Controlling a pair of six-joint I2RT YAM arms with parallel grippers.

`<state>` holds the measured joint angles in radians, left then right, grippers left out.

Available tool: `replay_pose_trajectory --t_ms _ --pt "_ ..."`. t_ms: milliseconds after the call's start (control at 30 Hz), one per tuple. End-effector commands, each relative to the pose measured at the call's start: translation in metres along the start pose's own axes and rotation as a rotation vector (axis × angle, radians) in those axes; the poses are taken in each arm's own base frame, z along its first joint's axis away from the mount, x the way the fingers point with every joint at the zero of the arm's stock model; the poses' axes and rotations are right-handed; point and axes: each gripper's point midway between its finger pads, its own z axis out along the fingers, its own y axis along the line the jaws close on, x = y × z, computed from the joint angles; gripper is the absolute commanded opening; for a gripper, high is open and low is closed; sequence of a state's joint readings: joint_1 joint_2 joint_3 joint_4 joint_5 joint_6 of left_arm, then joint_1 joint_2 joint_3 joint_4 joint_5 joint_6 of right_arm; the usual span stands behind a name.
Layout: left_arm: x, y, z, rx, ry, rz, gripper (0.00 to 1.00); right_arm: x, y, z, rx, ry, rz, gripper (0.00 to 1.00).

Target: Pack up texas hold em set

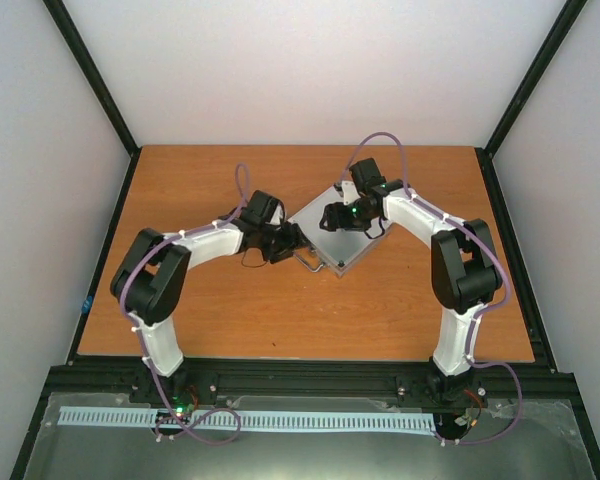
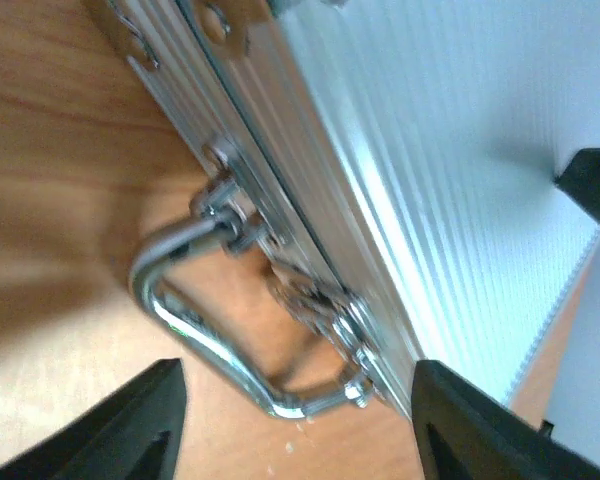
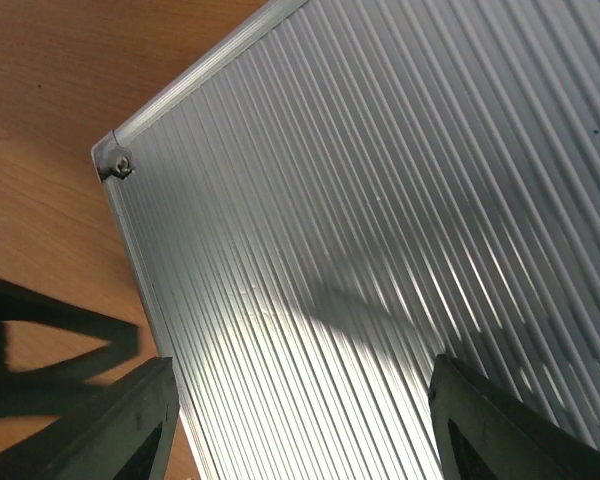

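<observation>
The silver aluminium case (image 1: pixel 318 226) of the texas hold em set lies flat and closed on the table, turned like a diamond. Its ribbed lid (image 3: pixel 380 200) fills the right wrist view, and my right gripper (image 3: pixel 300 425) hangs open just above it, holding nothing. The metal handle (image 2: pixel 195 330) lies folded out on the wood at the case's near-left side. My left gripper (image 2: pixel 295 420) is open beside that side, with its fingers (image 2: pixel 130 420) either side of the handle's end and not touching it. Chips, cards and discs are out of view.
The wooden table (image 1: pixel 230 310) is fenced by black frame posts and white walls. A latch (image 2: pixel 220 25) sits on the case's side further along from the handle. The right arm (image 1: pixel 460 260) reaches over the case from the right, the left arm (image 1: pixel 200 245) from the left.
</observation>
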<state>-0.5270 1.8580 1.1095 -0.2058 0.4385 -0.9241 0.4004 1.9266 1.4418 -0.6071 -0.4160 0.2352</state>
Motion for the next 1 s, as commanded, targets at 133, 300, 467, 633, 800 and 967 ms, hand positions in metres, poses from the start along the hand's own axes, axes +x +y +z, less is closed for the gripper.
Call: replay_pose_trajectory --t_ms 133,300,467,633,800,967 --pt "0.008 -0.04 -0.08 -0.016 -0.071 0.215 1.0 0.001 0.002 -0.045 0.115 -0.008 -0.037 0.79" --pt "0.006 -0.044 -0.135 -0.06 -0.172 0.299 1.0 -0.006 0.003 -0.086 0.202 -0.096 -0.05 1.0" --pt "-0.006 -0.033 -0.174 -0.134 -0.255 0.411 1.0 -0.01 -0.01 -0.128 0.352 -0.198 -0.001 1.0" --pt "-0.019 -0.035 -0.212 -0.193 -0.349 0.481 1.0 -0.009 -0.025 -0.162 0.498 -0.259 0.026 1.0" --pt "-0.029 -0.036 -0.234 -0.216 -0.411 0.501 1.0 -0.014 -0.029 -0.196 0.581 -0.352 0.023 1.0" --pt "-0.029 -0.041 -0.234 -0.195 -0.406 0.506 1.0 -0.014 -0.03 -0.203 0.605 -0.36 0.017 1.0"
